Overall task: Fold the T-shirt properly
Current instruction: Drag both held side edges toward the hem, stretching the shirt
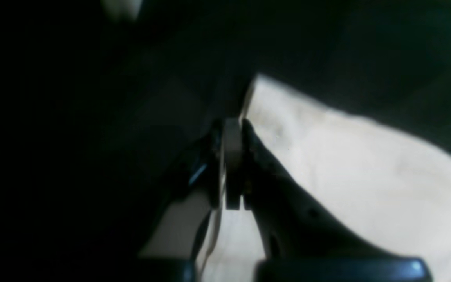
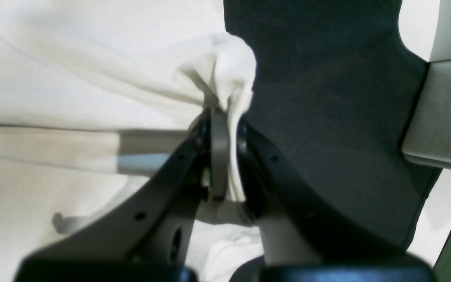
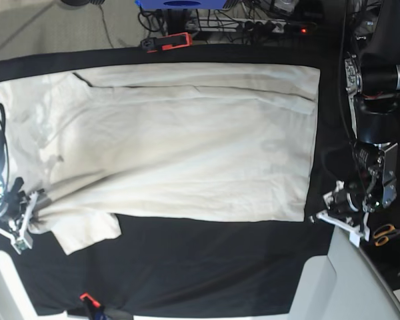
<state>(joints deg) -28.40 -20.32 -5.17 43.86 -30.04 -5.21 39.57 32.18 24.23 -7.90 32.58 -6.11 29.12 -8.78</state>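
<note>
The cream T-shirt (image 3: 187,140) lies spread flat on the black table cloth (image 3: 207,260), sleeves at the left of the base view and hem at the right. My left gripper (image 3: 318,217) is shut and empty beside the hem's near corner; the left wrist view shows its jaws (image 1: 231,125) by the cream edge, with the T-shirt (image 1: 347,168) running off to the right. My right gripper (image 3: 37,200) is shut on the fabric by the near sleeve. In the right wrist view a bunched tuft of the T-shirt (image 2: 225,74) sticks out past the closed right gripper (image 2: 225,119).
An orange clamp (image 3: 167,42) holds the cloth at the far edge and a red clip (image 3: 87,298) at the near edge. Orange-handled scissors (image 3: 387,233) lie at the right. A pale grey block (image 3: 320,287) sits at the near right corner. Cables and a blue box (image 3: 180,3) lie beyond the table.
</note>
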